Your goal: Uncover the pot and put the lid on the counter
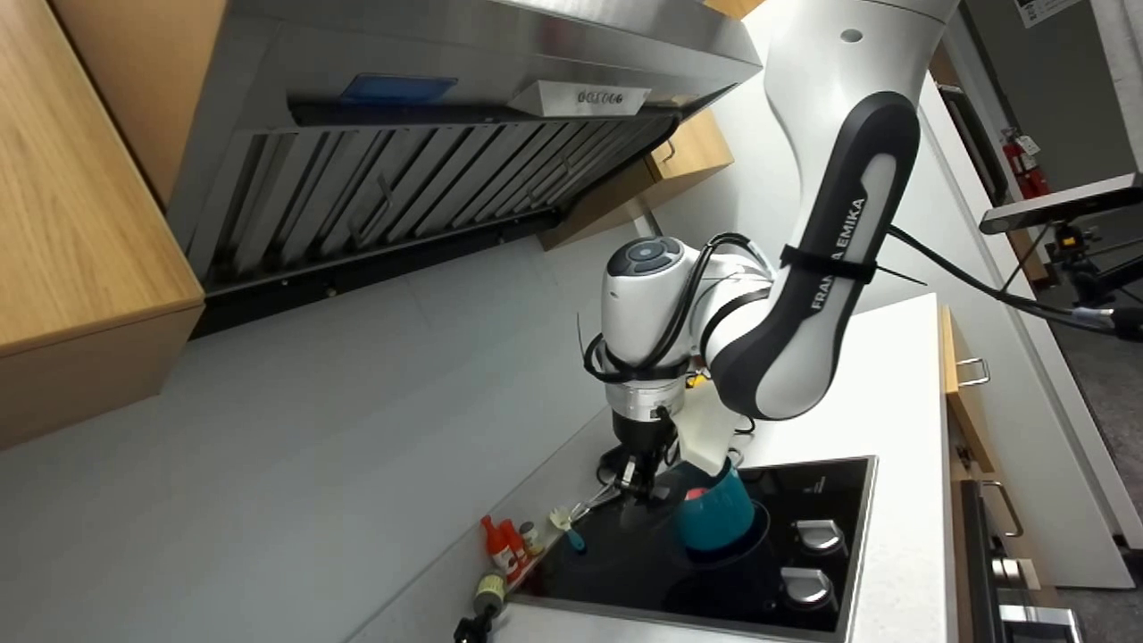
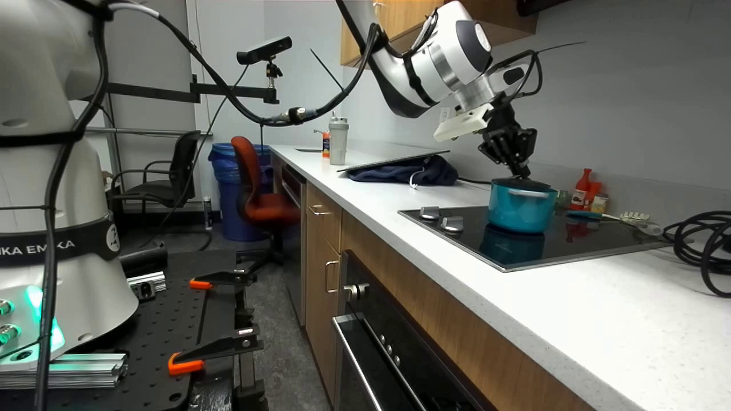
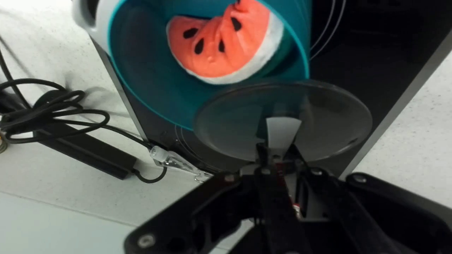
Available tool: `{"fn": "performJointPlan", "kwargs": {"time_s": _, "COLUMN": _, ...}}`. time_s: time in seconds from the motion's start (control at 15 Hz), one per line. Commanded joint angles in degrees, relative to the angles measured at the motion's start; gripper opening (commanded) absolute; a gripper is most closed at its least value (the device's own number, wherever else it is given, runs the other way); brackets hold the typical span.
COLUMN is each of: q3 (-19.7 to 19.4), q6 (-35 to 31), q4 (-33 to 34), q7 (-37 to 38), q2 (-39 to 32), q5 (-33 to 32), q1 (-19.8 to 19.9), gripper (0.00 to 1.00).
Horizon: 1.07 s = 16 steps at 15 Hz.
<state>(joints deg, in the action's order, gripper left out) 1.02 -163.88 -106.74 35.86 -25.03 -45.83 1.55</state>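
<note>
The teal pot stands on the cooktop and also shows in an exterior view. In the wrist view the pot is partly uncovered, with a watermelon-slice toy inside. My gripper is shut on the grey handle of the dark see-through lid. The lid is off to one side and overlaps the pot's rim in this view. In an exterior view the lid shows as a dark disc at rim height under the gripper; I cannot tell whether it touches the pot. The white counter edges the cooktop.
The black cooktop has silver knobs at its front. Red bottles and utensils lie near the wall. A range hood hangs above. Black cables and a dark bag are on the counter.
</note>
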Motion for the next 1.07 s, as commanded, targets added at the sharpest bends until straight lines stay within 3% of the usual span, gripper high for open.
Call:
{"fn": "performJointPlan", "kwargs": {"time_s": 0.0, "q3": -0.3, "q6": -1.5, "q4": -0.8, "q7": 1.4, "q2": 0.0, "q5": -3.3, "q1": -2.8, "gripper": 0.03}}
{"fn": "performJointPlan", "kwargs": {"time_s": 0.53, "q3": 0.7, "q6": -2.5, "q4": -2.1, "q7": 0.8, "q2": 0.7, "q5": -4.7, "q1": -7.1, "gripper": 0.03}}
{"fn": "performJointPlan", "kwargs": {"time_s": 1.0, "q3": 5.6, "q6": -5.5, "q4": -5.4, "q7": -0.5, "q2": 1.6, "q5": -3.7, "q1": -9.1, "gripper": 0.03}}
